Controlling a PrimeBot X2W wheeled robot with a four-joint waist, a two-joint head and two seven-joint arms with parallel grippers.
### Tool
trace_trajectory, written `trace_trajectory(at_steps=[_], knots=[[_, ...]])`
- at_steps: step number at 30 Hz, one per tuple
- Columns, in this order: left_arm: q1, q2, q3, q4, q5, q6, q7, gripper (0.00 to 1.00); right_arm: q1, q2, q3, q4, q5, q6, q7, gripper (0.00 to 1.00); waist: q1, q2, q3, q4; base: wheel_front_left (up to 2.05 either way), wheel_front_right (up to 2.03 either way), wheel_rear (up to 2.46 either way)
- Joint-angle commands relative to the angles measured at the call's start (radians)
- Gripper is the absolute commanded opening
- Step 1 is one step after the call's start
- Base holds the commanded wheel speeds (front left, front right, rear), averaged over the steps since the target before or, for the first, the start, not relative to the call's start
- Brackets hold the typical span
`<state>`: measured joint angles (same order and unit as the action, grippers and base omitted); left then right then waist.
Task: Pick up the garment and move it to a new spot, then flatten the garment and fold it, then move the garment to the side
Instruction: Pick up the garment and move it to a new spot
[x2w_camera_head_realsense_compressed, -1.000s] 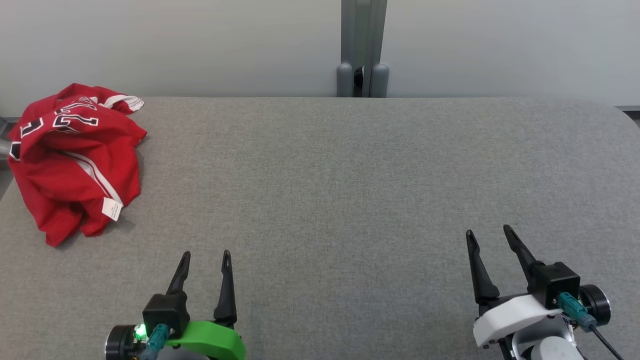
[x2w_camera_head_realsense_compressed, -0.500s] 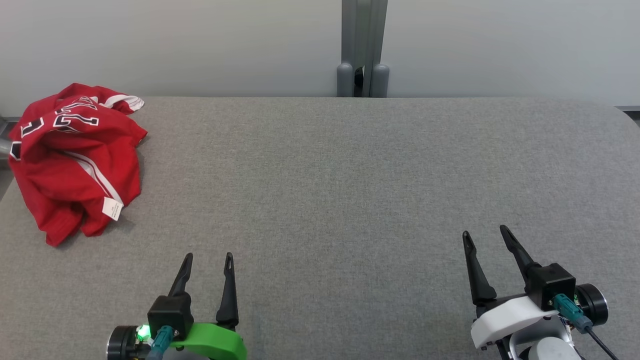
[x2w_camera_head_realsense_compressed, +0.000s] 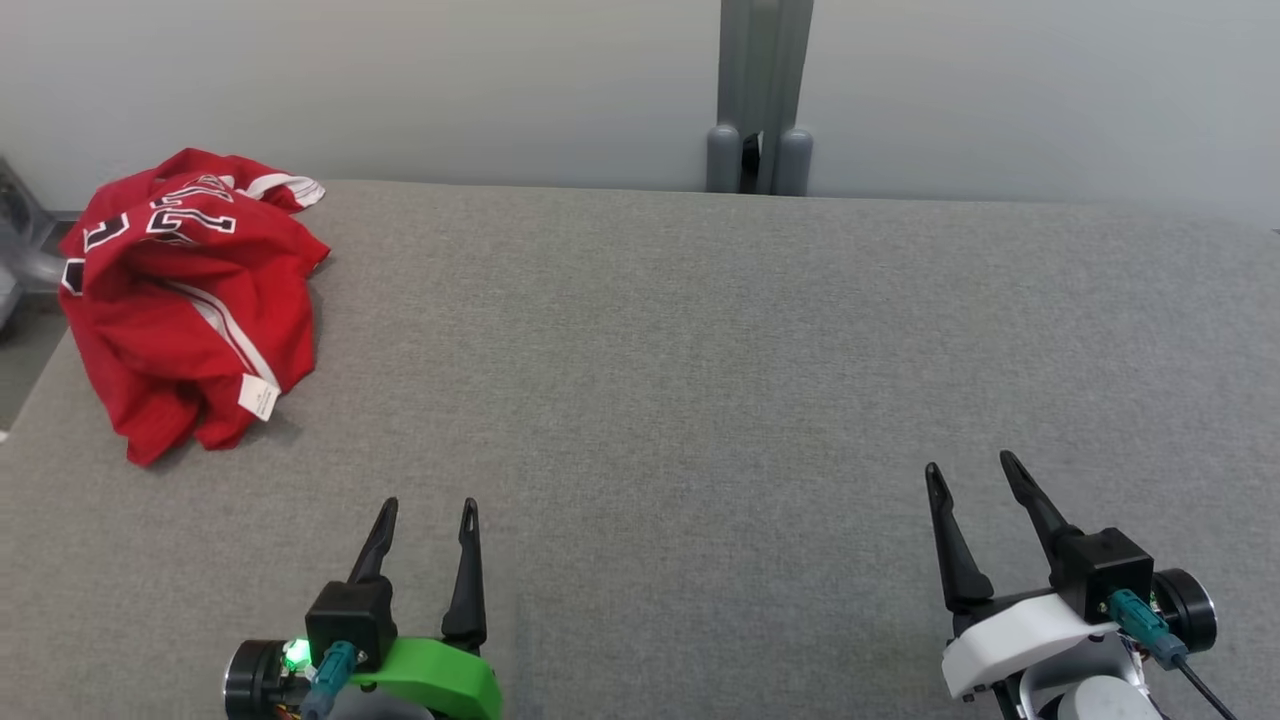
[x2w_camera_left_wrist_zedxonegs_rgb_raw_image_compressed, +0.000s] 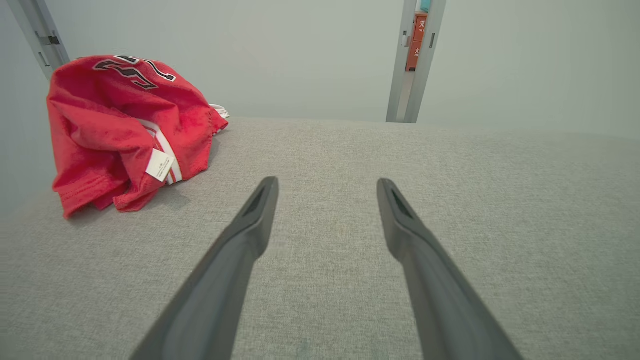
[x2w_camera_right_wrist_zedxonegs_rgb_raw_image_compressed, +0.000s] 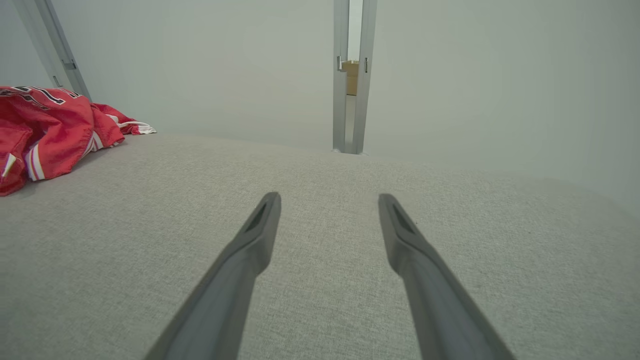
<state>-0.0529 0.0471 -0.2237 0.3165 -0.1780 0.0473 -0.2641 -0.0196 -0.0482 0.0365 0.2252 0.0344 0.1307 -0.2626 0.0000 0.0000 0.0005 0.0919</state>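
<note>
Okay, I've got the red jersey (x2w_camera_head_realsense_compressed: 190, 300) crumpled at the grey table's (x2w_camera_head_realsense_compressed: 700, 350) far left corner, black-and-white numerals too folded to read, white tag (x2w_camera_head_realsense_compressed: 259, 397) print illegible; left gripper (x2w_camera_head_realsense_compressed: 429, 505) and right gripper (x2w_camera_head_realsense_compressed: 970, 462) both spread, holding nothing, well apart from it

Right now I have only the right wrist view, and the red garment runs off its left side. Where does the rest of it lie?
Observer: The head view has the whole red garment: a crumpled heap at the far left corner of the table, up against its left edge.
Operator: Which gripper is nearer to it?
Observer: The left gripper, open and empty, over bare table nearer the robot and to the right of the heap.
Operator: Anything loose to aim for?
Observer: A white label sticks out at the heap's near edge, plain in the left wrist view.
</note>
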Motion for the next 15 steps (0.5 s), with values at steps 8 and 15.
trace_trajectory(at_steps=[8,15], knots=[[-0.025,0.009,0.020,-0.010,0.026,-0.005,-0.001,1.00,0.001,-0.004,0.003,-0.017,0.018,0.000,-0.004,1.00,0.0000,0.0000,-0.003,0.234,0.00,0.00,0.00],[-0.008,0.016,0.059,-0.031,0.028,-0.002,-0.001,1.00,-0.011,-0.004,0.022,-0.018,0.026,0.000,-0.003,1.00,0.0000,0.0000,-0.002,0.388,0.00,0.00,0.00]])
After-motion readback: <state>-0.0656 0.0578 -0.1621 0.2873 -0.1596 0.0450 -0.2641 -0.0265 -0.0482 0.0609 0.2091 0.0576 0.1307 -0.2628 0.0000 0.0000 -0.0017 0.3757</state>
